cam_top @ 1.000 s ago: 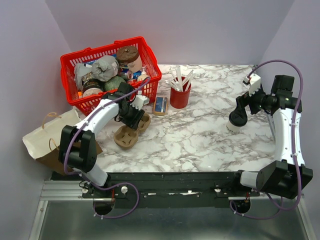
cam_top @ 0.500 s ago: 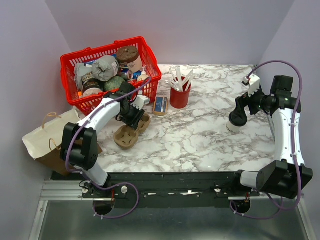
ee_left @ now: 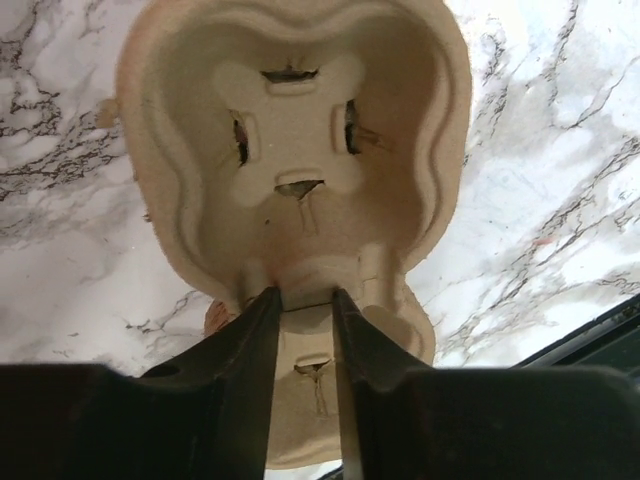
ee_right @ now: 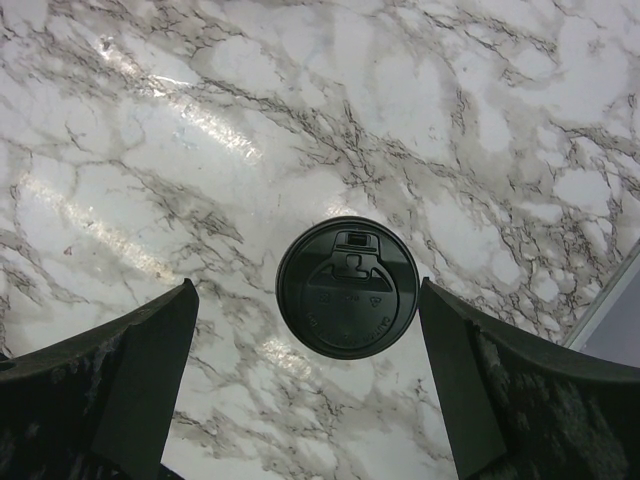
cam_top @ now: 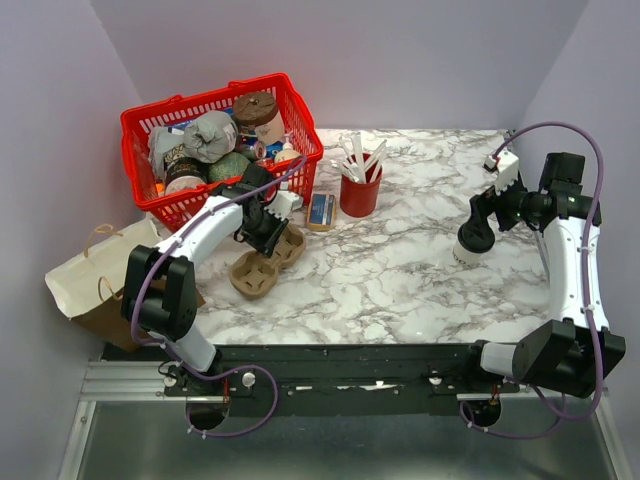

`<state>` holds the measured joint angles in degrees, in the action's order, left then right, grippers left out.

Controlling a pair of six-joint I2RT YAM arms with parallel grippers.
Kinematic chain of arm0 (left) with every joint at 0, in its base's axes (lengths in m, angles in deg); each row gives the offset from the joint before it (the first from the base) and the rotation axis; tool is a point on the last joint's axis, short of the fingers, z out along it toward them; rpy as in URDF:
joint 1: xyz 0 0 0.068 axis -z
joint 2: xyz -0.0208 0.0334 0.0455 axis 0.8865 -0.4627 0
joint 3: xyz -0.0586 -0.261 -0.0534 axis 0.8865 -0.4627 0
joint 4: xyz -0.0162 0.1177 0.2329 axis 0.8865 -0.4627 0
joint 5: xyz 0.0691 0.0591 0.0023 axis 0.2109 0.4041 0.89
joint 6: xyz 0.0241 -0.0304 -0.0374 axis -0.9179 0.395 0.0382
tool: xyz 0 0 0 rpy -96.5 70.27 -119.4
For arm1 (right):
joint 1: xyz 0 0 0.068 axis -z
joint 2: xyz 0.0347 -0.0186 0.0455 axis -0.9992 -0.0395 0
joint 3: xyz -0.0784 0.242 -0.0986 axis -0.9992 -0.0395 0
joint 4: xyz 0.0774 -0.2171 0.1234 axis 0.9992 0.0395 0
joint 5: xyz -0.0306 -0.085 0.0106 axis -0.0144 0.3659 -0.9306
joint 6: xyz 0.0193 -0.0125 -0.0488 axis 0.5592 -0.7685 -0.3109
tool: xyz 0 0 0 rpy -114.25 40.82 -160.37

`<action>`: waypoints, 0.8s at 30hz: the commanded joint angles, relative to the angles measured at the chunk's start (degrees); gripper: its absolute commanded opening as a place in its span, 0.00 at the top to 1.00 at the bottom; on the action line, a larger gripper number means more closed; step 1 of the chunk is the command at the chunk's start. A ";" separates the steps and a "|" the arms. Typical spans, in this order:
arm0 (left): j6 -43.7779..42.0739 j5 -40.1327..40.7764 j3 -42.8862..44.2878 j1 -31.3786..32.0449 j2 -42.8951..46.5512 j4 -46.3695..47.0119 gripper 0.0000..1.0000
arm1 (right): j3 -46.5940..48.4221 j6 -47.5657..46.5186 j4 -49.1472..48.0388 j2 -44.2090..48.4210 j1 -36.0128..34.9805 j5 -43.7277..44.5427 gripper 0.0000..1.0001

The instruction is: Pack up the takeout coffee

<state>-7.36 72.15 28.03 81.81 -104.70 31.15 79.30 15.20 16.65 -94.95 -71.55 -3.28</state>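
A small cream-white paper cup, the takeout coffee (ee_right: 347, 287), is seen standing upright on the marble table (ee_right: 150, 120). In the top view it is at the right of the frame, at mid height, well apart from everything else. From the right wrist only its round black lid is seen, at the centre of the frame, with a moulded sip tab toward the top.

The right gripper (ee_right: 307, 288) is held above the cup. Its fingers are spread wide, one at each lower corner of the frame, and touch nothing.

At left centre of the top view, a pulp cup carrier (ee_left: 300, 130) lies flat just below a red basket (cam_top: 150, 125). The left gripper (ee_left: 305, 297) is set narrowly astride the carrier's middle ridge. Whether the ridge is actually pinched cannot be told.

Risks are judged as follows. The cup could be tipped if a finger were lowered onto the lid off-centre. The lid could be popped by too hard a squeeze on the paper wall. The light carrier could twist or slip if it is held only by its thin ridge.
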 commanded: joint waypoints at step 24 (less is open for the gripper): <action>-0.42 -0.59 1.53 1.63 0.22 -1.70 0.43 | -0.72 0.20 0.23 -0.46 -0.19 -1.65 0.00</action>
<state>-8.35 72.44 28.51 82.82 -103.28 29.41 79.23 15.20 16.65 -95.32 -71.55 -3.41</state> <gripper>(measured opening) 0.576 0.997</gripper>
